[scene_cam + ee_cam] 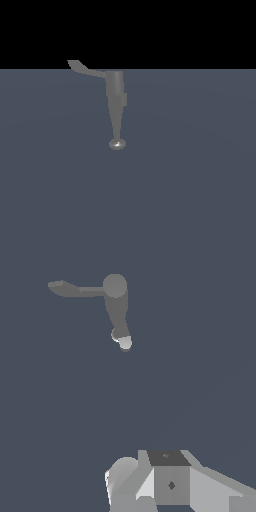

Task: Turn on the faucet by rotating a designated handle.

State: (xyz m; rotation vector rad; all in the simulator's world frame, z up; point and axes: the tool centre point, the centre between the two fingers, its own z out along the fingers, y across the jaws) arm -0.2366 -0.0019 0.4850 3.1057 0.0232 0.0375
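The faucet (116,100) is a matte grey tapering column standing on the dark floor, ending in a small shiny knob (117,144). Its handle (82,68), a thin curved lever with a flat wide tip, sticks out from the wide end toward the exterior view's left. The wrist view shows the faucet (117,306) from its wide end, with the handle (70,290) reaching sideways. Only blocky white and grey parts of my gripper (165,481) show at that picture's edge, far from the faucet and touching nothing. Its fingers are not distinguishable. The gripper is absent from the exterior view.
A flat blue-grey floor (190,190) surrounds the faucet on all sides. Beyond its far edge is plain black background.
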